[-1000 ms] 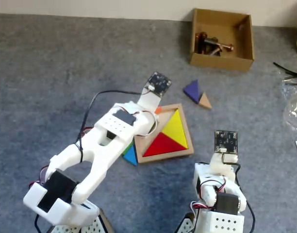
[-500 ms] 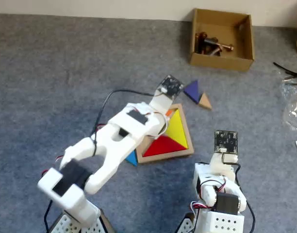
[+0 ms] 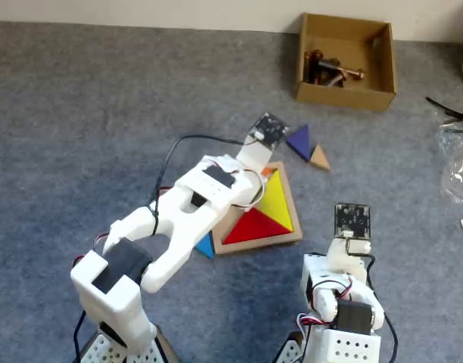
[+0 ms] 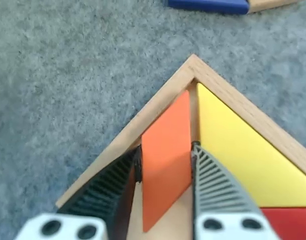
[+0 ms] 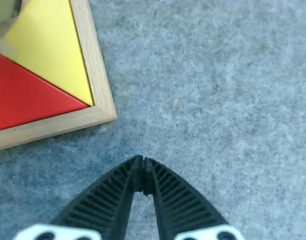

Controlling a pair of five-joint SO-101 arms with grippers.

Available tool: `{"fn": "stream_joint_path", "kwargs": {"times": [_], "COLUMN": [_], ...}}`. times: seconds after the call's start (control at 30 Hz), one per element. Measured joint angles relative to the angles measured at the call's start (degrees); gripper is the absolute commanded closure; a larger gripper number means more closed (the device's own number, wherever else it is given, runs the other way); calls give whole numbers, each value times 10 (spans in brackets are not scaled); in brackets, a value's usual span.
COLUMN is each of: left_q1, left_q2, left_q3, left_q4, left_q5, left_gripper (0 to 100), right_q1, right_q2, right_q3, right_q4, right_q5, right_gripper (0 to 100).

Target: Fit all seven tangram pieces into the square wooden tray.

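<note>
**Left gripper** (image 4: 165, 159): closed on the orange parallelogram (image 4: 168, 125), one ribbed finger against each long edge. It sits low over the far corner of the tray.

**Orange parallelogram:** inside the square wooden tray (image 4: 143, 120), along the rim at that corner. One long edge runs beside the yellow triangle (image 4: 243, 155). Whether it lies fully flat on the tray floor cannot be told.

**Right gripper** (image 5: 143, 175): closed on nothing, fingertips meeting. It is over bare carpet just off the tray's near corner.

**Square wooden tray:** on the grey carpet (image 3: 80, 106), set at a slight angle between the two arms. The left arm (image 3: 186, 212) covers its left half.

**Yellow triangle:** large, seated in the tray against the right rim.

**Red triangle** (image 3: 254, 225): large, seated in the tray along the near rim, touching the yellow triangle.

**Light blue triangle** (image 3: 205, 246): on the carpet, just beside the tray's near-left corner and partly under the left arm.

**Dark blue triangle** (image 3: 299, 141): on the carpet beyond the tray, outside it.

**Tan triangle** (image 3: 318, 157): small, touching the dark blue triangle on the side away from the left arm.

**Cardboard box** (image 3: 345, 91): open-topped, at the far edge of the carpet, well apart from the tray. It holds a few brown and metal objects too small to identify.
</note>
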Motion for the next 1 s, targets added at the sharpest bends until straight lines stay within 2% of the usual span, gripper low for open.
{"fn": "stream_joint_path", "kwargs": {"times": [0.37, 0.8, 1.0], "left_q1": [-2, -3, -3], "left_q2": [0, -1, -20], "left_q3": [-2, -2, -11], "left_q4": [11, 13, 52], "left_q5": [-1, 1, 0], "left_gripper": [765, 766, 766], "right_q1": [0, 0, 0], "right_q2": [0, 0, 0], "right_q3": [0, 0, 0], "right_q4": [0, 0, 0], "right_q5": [0, 0, 0], "right_gripper": [994, 994, 994]}}
